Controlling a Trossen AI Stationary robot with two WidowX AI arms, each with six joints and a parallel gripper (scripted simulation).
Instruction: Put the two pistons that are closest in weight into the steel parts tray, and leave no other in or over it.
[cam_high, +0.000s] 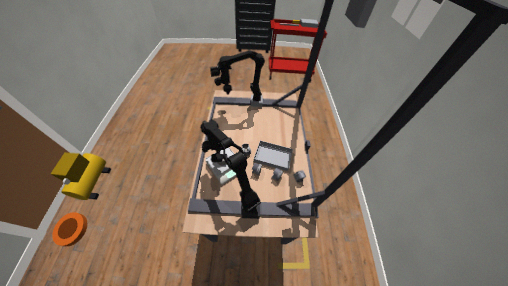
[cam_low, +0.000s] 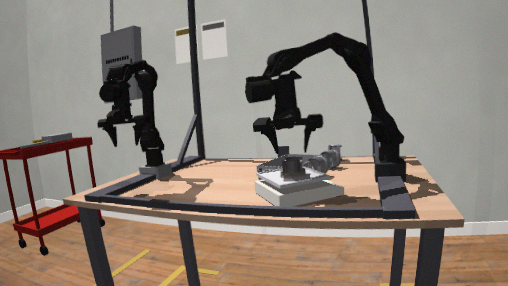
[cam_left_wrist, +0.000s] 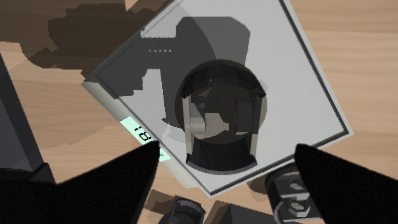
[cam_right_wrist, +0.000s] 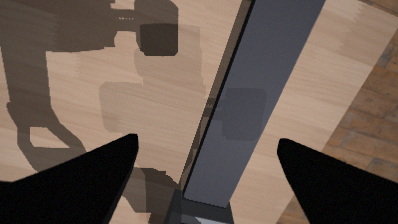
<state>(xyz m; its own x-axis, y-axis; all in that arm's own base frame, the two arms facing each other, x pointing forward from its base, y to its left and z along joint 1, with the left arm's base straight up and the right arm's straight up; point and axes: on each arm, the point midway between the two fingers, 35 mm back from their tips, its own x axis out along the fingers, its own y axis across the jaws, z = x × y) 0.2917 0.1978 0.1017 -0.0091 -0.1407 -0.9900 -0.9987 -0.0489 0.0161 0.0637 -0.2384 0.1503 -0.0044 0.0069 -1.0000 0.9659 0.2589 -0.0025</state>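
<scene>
A grey piston (cam_low: 293, 167) (cam_left_wrist: 221, 120) stands on the pan of the white scale (cam_high: 222, 176) (cam_low: 300, 194) (cam_left_wrist: 295, 90). The scale's green display (cam_left_wrist: 137, 131) is partly hidden by a finger; its first digits look like 18. My left gripper (cam_low: 291, 151) (cam_left_wrist: 226, 149) is open just above this piston. The steel tray (cam_high: 272, 156) looks empty. Three pistons (cam_high: 256, 169) (cam_high: 276, 174) (cam_high: 299, 176) stand along its near side. Another piston (cam_high: 246, 149) (cam_left_wrist: 294, 195) stands between scale and tray. My right gripper (cam_low: 127, 144) (cam_right_wrist: 208, 143) is open, high over the table's far end.
A dark frame (cam_high: 252, 209) (cam_low: 250, 207) (cam_right_wrist: 255, 100) runs round the wooden table (cam_high: 270, 125), with posts rising from it. A red cart (cam_high: 292, 65) (cam_low: 47, 150) stands beyond the table's far end.
</scene>
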